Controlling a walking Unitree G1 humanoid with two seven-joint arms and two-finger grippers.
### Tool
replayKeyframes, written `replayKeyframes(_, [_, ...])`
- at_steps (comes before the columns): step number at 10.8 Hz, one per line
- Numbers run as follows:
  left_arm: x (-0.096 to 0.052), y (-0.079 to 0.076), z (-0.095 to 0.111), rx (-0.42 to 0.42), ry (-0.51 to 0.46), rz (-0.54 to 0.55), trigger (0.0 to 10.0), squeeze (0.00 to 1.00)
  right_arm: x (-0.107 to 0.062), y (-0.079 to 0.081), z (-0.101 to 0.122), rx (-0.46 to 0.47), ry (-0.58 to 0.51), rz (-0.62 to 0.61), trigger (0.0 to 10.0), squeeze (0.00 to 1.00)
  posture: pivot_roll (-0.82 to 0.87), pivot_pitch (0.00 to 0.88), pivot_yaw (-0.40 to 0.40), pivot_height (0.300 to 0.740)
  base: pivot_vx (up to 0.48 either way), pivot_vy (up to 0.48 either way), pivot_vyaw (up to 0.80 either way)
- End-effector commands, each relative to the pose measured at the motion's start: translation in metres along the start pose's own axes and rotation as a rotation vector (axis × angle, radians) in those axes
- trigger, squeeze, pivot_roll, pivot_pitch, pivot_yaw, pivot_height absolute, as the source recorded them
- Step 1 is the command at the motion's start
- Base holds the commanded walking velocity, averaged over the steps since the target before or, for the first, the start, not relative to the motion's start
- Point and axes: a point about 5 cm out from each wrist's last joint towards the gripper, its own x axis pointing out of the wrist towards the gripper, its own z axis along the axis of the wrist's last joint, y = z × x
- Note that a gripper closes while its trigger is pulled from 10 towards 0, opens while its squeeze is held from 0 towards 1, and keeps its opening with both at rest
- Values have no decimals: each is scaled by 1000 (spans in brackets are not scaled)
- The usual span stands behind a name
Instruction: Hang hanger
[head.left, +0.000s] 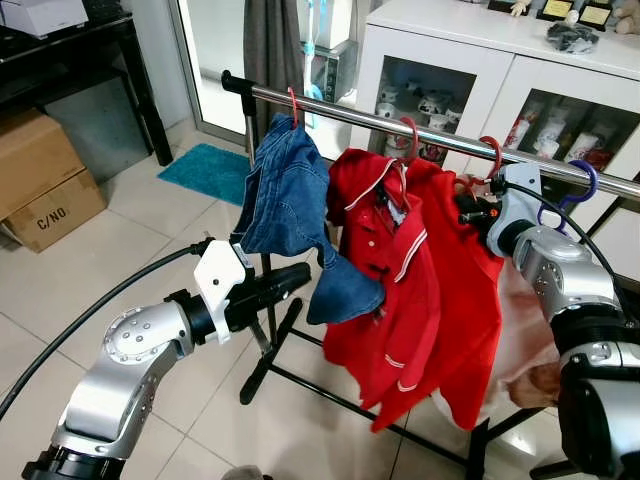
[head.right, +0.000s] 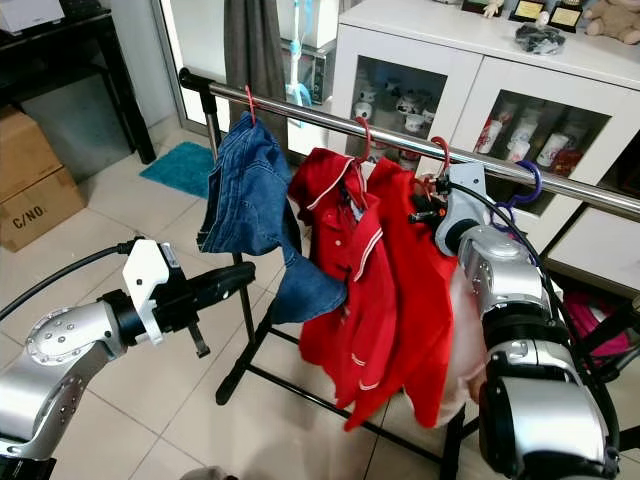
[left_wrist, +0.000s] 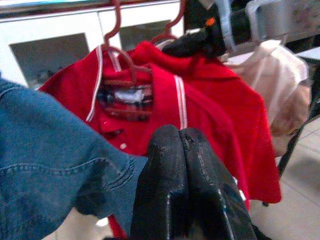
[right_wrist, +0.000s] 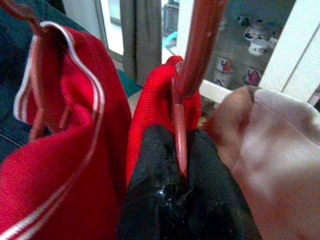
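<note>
Hanger (right_wrist: 179, 142) with a red garment (head.right: 425, 290), gripped by the right hand (right_wrist: 177, 172) just under the rail (head.left: 420, 128).
Its red hook (head.right: 440, 152) sits over the rail beside a second red shirt (head.left: 385, 260), but whether it bears fully on the bar is hard to tell, so letting go early could drop it; the neighbouring hook (head.left: 408, 135) is close enough to snag. A purple hook (head.left: 585, 180) lies further along the rail, past the right hand, with a pale garment (right_wrist: 270, 150) below whose hanger is hidden. The left hand (left_wrist: 182, 165), fingers pressed together and empty, points at the denim jacket (head.left: 285, 195) and could brush it off balance. Cabinets behind the rail are cut off.
</note>
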Motion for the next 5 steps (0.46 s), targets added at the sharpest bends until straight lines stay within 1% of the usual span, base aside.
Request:
replayKeyframes(1, [2,3,0,15,8,23,10000,0,-3,0,10,12,-51,8,0,0,-14,0,-25,740,0,0,0])
replayKeyframes(2, [4,5,-1,9,21,41,10000,0,-4,2,12,12,-64,12,0,0,-20,0,-22,740,0,0,0])
replayKeyframes(3, [7,9,-1,13,35,80,10000,0,-8,2,18,2,-98,7,0,0,-24,0,-22,740,0,0,0])
replayKeyframes(4, [9,14,0,10,28,116,10000,0,-16,3,31,4,-165,0,0,0,-30,0,-20,740,0,0,0])
replayKeyframes(5, [10,14,-1,7,27,145,10000,0,-29,7,38,1,-204,4,0,0,-33,0,-20,740,0,0,0])
